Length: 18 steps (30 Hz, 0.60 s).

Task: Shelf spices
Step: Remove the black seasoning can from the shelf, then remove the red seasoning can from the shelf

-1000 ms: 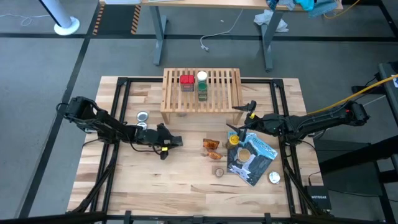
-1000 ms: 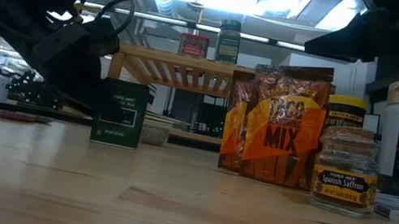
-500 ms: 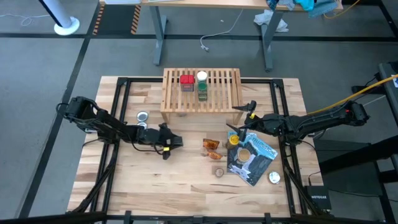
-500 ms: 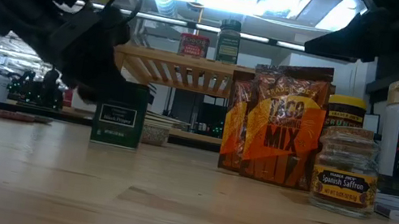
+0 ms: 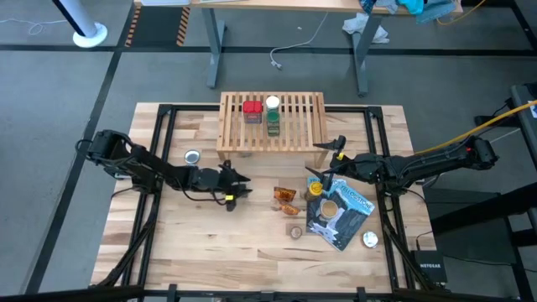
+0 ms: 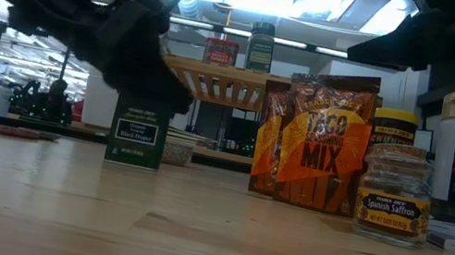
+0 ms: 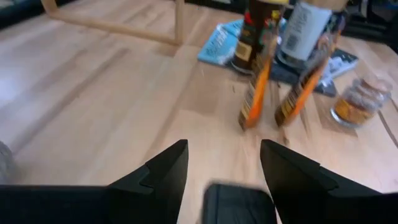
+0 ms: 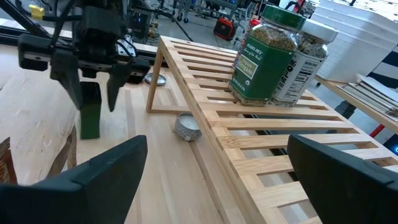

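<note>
Tin: dark, square-sided tin (image 6: 138, 133), upright on the wood counter (image 6: 190, 234).
Left claw (image 8: 94, 84): fingers spread, tilted down over tin.
Right claw (image 5: 323, 161): spread wide beside the slatted shelf (image 5: 294, 126).

Pale butcher-block wood with a smooth, satin finish forms the table (image 5: 193, 243), its joined strips showing plainly. The shelf (image 5: 294, 126) near the far edge is light, unpainted wooden slats. The dark square tin (image 6: 138, 132) wears a matt green paper label. Two orange packets (image 6: 323, 144) are crinkly, glossy film catching the overhead light. The saffron jar (image 6: 393, 205) is clear glass with a tan, cork-like cap. A flat silver disc (image 5: 192, 156) near the left edge shines like metal. The left gripper (image 7: 224, 168) has matt black plastic-looking fingers.
</note>
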{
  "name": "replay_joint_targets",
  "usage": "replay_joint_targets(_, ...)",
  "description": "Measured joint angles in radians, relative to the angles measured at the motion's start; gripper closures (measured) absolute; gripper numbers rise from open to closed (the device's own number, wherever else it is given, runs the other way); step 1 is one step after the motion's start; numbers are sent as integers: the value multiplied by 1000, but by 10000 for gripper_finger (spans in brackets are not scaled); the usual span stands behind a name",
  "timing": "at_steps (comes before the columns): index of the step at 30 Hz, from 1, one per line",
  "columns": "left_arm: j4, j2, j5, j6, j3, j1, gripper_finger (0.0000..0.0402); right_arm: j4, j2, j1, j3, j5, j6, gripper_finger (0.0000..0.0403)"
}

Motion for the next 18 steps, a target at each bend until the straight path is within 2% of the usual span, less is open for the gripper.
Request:
replay_joint_targets(8,1,0,0,52,108,57,208,0,0,0,0,0,0,10)
replay_joint_targets(14,-4,-5,1,221,220,61,208,0,0,0,0,0,0,10)
replay_joint_targets(18,-12,-27,1,246,272,60,208,-1,0,0,0,0,0,10)
